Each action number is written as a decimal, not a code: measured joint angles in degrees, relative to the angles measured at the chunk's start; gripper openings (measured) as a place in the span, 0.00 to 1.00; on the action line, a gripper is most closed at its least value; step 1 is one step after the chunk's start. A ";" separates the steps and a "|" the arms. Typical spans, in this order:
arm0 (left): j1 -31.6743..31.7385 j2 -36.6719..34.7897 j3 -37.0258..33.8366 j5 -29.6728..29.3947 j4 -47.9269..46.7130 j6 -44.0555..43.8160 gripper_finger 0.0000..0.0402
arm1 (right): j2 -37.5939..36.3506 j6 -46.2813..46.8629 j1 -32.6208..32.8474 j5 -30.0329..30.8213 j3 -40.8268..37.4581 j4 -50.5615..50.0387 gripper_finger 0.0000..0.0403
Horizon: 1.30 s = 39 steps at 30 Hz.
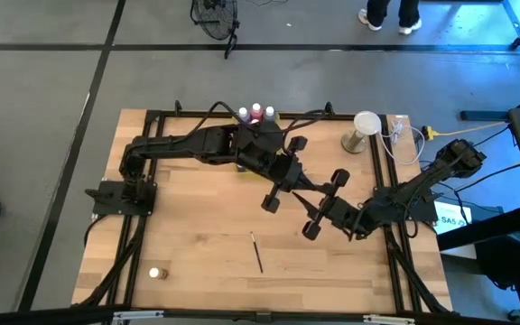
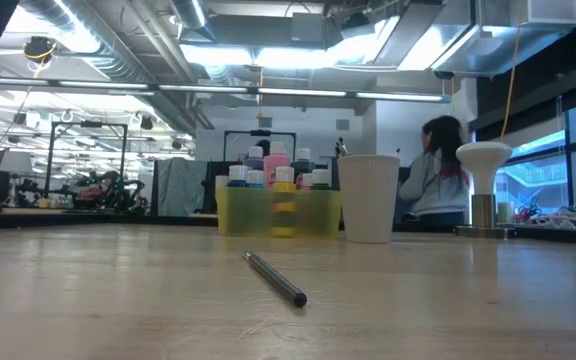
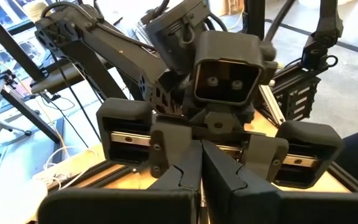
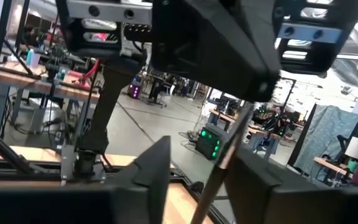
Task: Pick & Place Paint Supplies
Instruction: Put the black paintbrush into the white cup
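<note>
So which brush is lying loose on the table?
The brush lying flat, alone on the table. The other brush is up in the air, pinched by the left gripper, between the right gripper's open fingers.

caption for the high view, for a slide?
Left claw and right claw meet mid-table; one brush lies on the wood.

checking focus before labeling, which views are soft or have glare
Low view: brush sharp, yellow tray soft, ceiling lights glaring. Right wrist view: near dark fingers blurred, room behind clearer. High view: evenly lit table.
</note>
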 joint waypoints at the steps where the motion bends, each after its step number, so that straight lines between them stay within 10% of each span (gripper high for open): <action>1: -0.04 0.00 0.00 -0.01 0.00 -0.03 0.00 | 0.00 0.08 0.01 0.02 0.18 -0.60 0.33; 10: -0.28 0.00 0.00 0.44 -0.64 -0.82 0.00 | -0.04 0.16 0.89 3.66 0.57 -1.51 0.04; 22: -0.40 -0.07 -0.02 -0.63 -2.96 -0.73 0.04 | -0.04 -0.36 3.28 10.46 0.60 -1.87 0.04; 32: 2.66 -1.73 -0.02 -19.96 -0.28 -0.60 0.20 | -0.17 -12.24 9.57 30.37 7.39 -2.78 0.04; 39: 5.66 -6.78 0.00 -31.31 -9.39 -0.64 0.29 | -7.15 -12.83 15.74 30.29 13.35 -10.82 0.04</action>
